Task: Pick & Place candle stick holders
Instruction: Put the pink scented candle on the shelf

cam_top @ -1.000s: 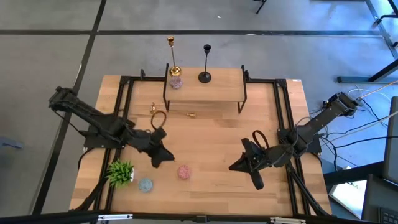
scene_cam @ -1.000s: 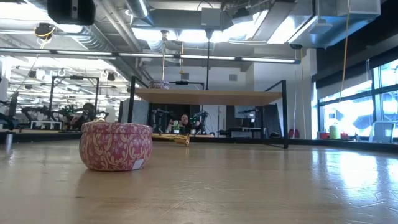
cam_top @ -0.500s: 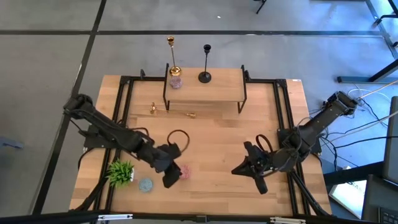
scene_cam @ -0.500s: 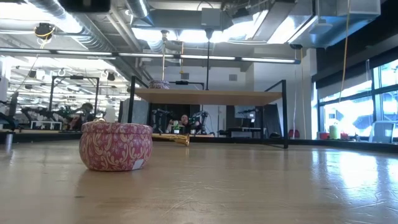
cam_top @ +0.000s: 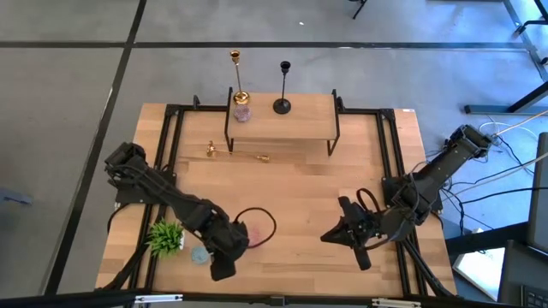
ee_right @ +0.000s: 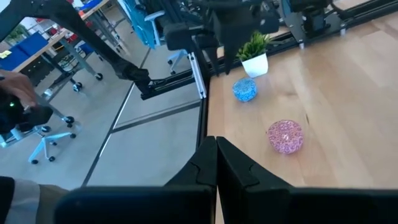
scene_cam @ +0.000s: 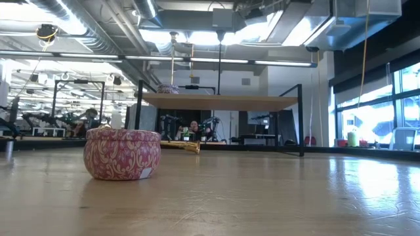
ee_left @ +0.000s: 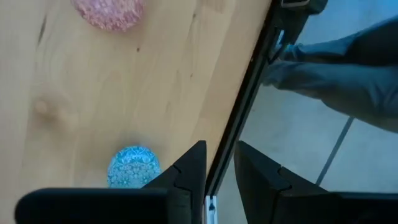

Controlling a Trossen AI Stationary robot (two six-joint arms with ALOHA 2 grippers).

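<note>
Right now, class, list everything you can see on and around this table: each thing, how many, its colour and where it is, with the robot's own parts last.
Gold candlestick: one, standing on the shelf's left end.
Black candlestick: one, standing on the shelf.
Fallen gold candlestick: one, lying on the table before the shelf.
Shelf: one, wood top, black legs, table's far side.
Pink tins: two, one on the shelf, one on the table.
Blue tin: one, near front edge.
Green plant: one, front left.
Left gripper: dark, front edge, narrowly open.
Right gripper: dark, front right, shut.
</note>
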